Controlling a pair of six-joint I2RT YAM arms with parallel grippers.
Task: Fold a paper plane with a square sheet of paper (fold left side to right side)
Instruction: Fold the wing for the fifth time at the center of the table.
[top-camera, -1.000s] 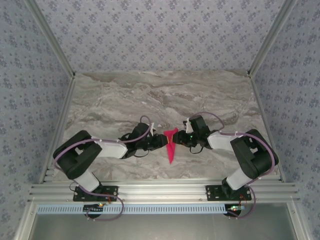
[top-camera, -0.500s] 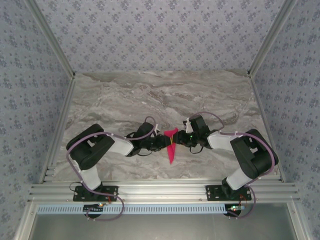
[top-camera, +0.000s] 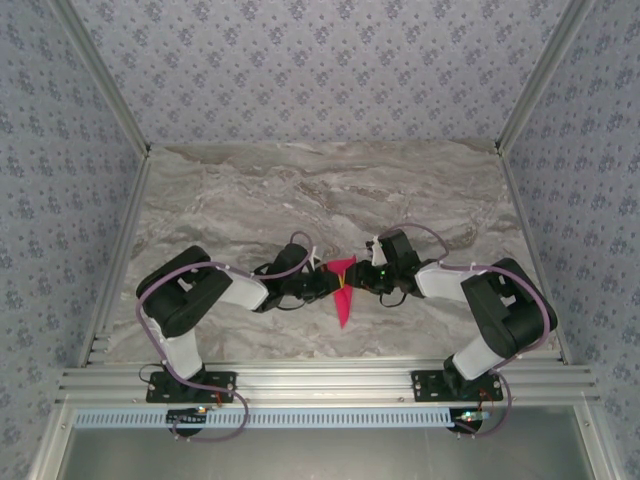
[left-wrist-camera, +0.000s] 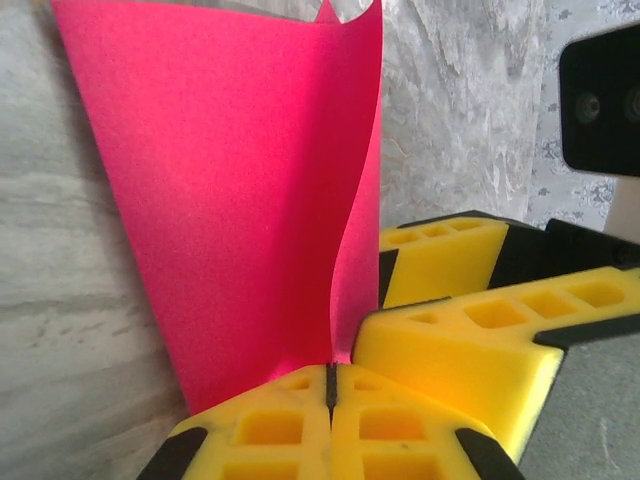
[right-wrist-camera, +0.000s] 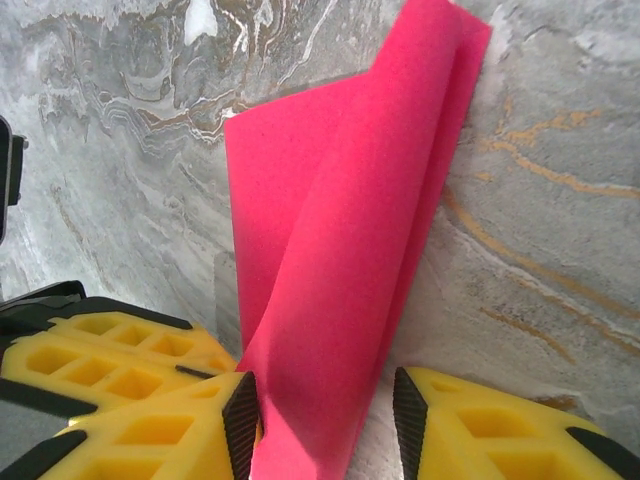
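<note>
The magenta paper plane (top-camera: 342, 292) is found near the front middle of the marble table (top-camera: 250, 200), between both arms. Its edge is pinched by the left gripper (left-wrist-camera: 330, 378) — fingers pressed together — while the right gripper (right-wrist-camera: 325, 405) is spread, the folded paper flanked by its jaws.

Magenta-pink paper plane (top-camera: 343, 305), yellow fingers (left-wrist-camera: 440, 345), grey-brown veined marble table (top-camera: 250, 190), blue-grey floral walls (top-camera: 320, 60).
</note>
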